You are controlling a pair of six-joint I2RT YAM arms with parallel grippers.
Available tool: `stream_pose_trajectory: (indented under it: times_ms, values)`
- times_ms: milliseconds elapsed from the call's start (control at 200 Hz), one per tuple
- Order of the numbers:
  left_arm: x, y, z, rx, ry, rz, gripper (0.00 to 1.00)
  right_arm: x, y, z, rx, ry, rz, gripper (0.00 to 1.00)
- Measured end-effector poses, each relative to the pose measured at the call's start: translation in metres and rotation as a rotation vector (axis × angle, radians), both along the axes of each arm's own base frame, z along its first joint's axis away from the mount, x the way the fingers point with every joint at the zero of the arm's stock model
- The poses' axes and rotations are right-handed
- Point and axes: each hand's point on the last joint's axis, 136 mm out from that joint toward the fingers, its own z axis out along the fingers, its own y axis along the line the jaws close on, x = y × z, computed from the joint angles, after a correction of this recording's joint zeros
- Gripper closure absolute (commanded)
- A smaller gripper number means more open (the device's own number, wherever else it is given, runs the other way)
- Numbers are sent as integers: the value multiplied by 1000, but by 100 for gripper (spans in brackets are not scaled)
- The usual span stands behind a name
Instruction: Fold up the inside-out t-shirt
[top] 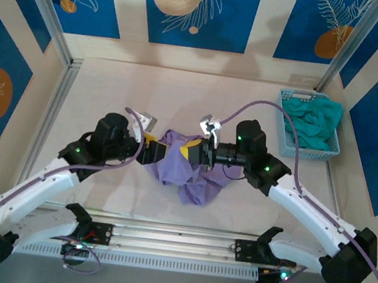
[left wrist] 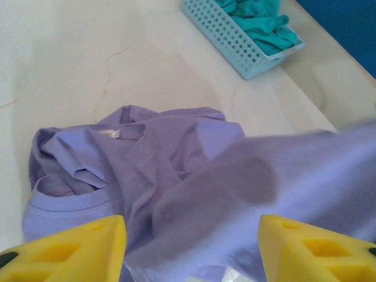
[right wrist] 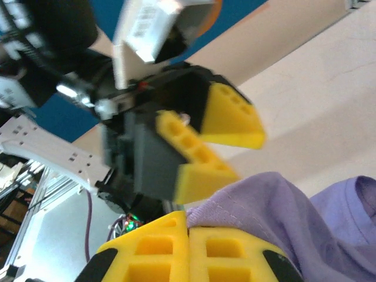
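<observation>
L arm reaches in from the near-left corner; left claw [top: 161, 153] sits at the left edge of the inside-out t-shirt [top: 186, 171], roughly mid-surface [top: 112, 88]. In the left wrist cam the left claw [left wrist: 191, 258] has its yellow pads [left wrist: 64, 252] spread wide. A raised, blurred fold of lavender cloth crosses the frame above and betw. them toward the right, and nothing looks pinched. Below that fold the t-shirt [left wrist: 135, 158] lies crumpled on the pale surface [left wrist: 88, 59], w/ collar band and a small white tag facing up near its left side. From the right wrist cam the left claw [right wrist: 238, 154] likewise shows fingers apart, hanging just beside the cloth, not on it. In the top view the shirt is a bunched heap betw. the two claws, part lifted, part trailing toward the near edge; lettering can't be made out. Right claw [top: 196, 152] is at the shirt's upper right. Up close, the right claw [right wrist: 188, 249] has its pads pressed together w/ a stitched hem of the t-shirt [right wrist: 282, 200] clamped in the seam, so it is holding the shirt. R arm comes in from the near-right corner. Far right, well apart from the shirt, a light-blue basket [top: 284, 137] holds a teal garment [top: 312, 120]; the same basket [left wrist: 226, 38] and teal garment [left wrist: 258, 23] sit at the top of the left wrist cam.
</observation>
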Motion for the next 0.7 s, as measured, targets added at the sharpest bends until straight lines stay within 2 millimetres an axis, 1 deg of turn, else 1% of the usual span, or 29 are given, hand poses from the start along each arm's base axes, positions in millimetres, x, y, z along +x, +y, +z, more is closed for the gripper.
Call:
stream_pose_trajectory:
  times_ms: [75,130,220,270,345,430,470,520,635,670,700]
  values:
    - [-11,-1,9,-50,-28,-38,26,7,3,-8,-23,31,-22,100]
    - [-16,-3,14,-81,-42,-58,25,11,5,-15,-39,58,-37,100]
    - [-21,-7,20,-113,-55,-89,30,16,7,-22,-56,102,-60,100]
    - [-21,-11,22,-129,-58,-105,32,18,8,-21,-56,117,-72,100]
    - [-20,-18,21,-142,-46,-128,35,20,9,-18,-46,142,-87,100]
    - [-17,-28,15,-149,-16,-147,40,22,11,-14,-28,166,-96,100]
    - [-15,-32,11,-149,-3,-152,45,23,13,-13,-20,177,-97,100]
    - [-11,-37,7,-158,20,-148,57,25,15,-12,-11,192,-100,100]
    - [-4,-45,5,-178,32,-151,94,27,18,-14,-4,223,-105,100]
    - [-3,-46,5,-186,34,-153,100,27,18,-15,-4,229,-107,100]
    - [-2,-47,6,-190,34,-154,100,27,18,-15,-3,231,-108,99]
